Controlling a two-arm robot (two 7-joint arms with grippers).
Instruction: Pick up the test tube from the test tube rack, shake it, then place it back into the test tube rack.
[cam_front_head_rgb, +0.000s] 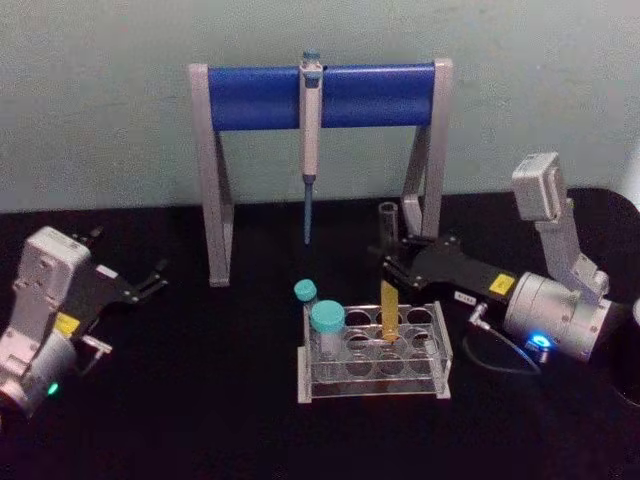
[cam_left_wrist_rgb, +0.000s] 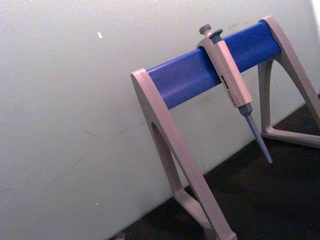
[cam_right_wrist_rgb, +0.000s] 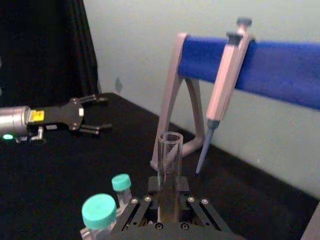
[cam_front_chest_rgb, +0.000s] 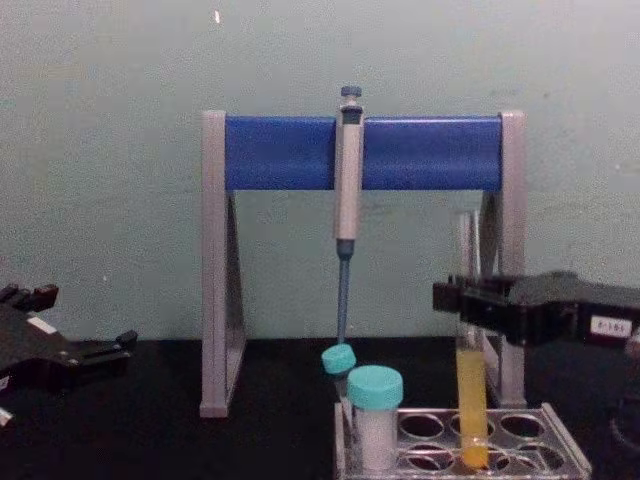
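Toward the back of the test tube rack, in the third column of holes from the left: the test tube, upright, lower end down inside a hole. Tall, slim, clear glass, open at the mouth, rounded at the bottom. Filled with yellow-orange liquid in the lower part, bare and see-through above. Clamped above the liquid line by the right gripper, reaching in from the right, fingers closed against the glass on both sides. Cannot tell whether seated on the rack's floor or raised a little.

At the left of the table, well apart from the rack: the left gripper, low over the surface, fingers spread wide, holding nothing.

Underneath everything, a matt black table top. Behind, a pale green wall, plain but for a few small marks. Off to one side in the right wrist view, a black curtain. Near the rack's right end, a loop of black cable hanging from the right arm.

Counted: one glass test tube. One rack, low, clear plastic, round holes on top. Two teal-capped tubes at the rack's left end, shorter than the glass one. One pipette stand behind the rack, grey legs and blue crossbar. One pipette hanging from the middle of that bar, tip pointing down.
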